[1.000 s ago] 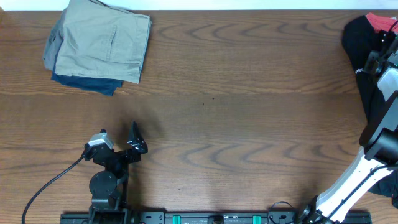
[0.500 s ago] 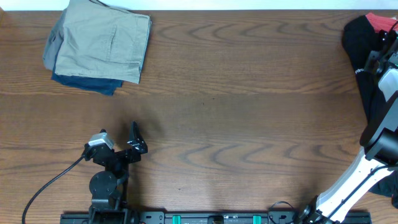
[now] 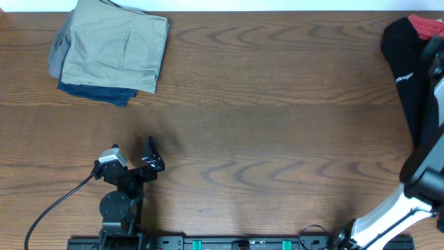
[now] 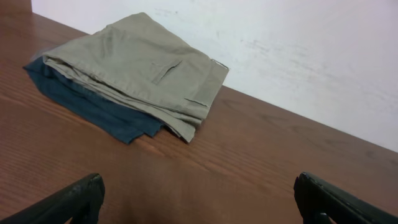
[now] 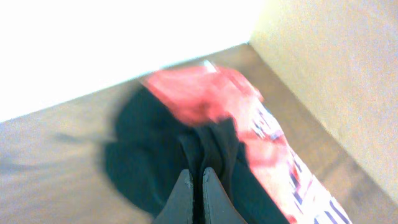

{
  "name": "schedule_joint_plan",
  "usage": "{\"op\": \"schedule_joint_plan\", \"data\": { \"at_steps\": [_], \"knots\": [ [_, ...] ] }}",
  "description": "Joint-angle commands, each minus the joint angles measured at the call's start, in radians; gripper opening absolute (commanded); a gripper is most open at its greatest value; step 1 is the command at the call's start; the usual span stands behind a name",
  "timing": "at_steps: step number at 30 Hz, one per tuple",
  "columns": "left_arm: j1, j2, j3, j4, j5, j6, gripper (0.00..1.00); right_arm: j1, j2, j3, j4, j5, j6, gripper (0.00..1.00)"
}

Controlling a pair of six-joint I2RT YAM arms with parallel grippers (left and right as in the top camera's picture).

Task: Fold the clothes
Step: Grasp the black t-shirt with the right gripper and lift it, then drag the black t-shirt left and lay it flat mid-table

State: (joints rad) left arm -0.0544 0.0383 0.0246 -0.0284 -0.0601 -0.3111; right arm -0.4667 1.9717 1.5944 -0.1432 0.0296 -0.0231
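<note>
Right arm [image 3: 424, 167] extended to the table's [image 3: 277, 139] far right corner. Right gripper [image 5: 198, 186] pinched closed on the black T-shirt [image 3: 406, 69] (red garment [image 5: 205, 93] touching it). Left gripper [image 4: 198, 186] spread wide, empty.

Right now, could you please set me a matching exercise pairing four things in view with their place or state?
Things:
1. black T-shirt
2. khaki garment
3. navy garment
4. left gripper

Places or states:
A. open, holding nothing
B. top of the folded stack
C. at the table's right edge, pinched by the right gripper
D. bottom of the folded stack

Pairs: 1-C, 2-B, 3-D, 4-A.
</note>
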Motion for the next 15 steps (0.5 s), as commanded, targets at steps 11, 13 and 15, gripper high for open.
{"op": "schedule_joint_plan", "data": {
  "at_steps": [11,13,15],
  "knots": [
    [-0.003,-0.002,-0.02,-0.034,-0.029,-0.001,0.98,0.481,-0.074,0.015,-0.176,-0.196,0.144,0.01],
    [-0.003,-0.002,-0.02,-0.034,-0.029,-0.001,0.98,0.581,-0.073,0.015,-0.197,-0.196,0.157,0.01],
    [-0.003,-0.002,-0.02,-0.034,-0.029,-0.001,0.98,0.676,-0.071,0.014,-0.213,-0.196,0.157,0.01]
  ]
}}
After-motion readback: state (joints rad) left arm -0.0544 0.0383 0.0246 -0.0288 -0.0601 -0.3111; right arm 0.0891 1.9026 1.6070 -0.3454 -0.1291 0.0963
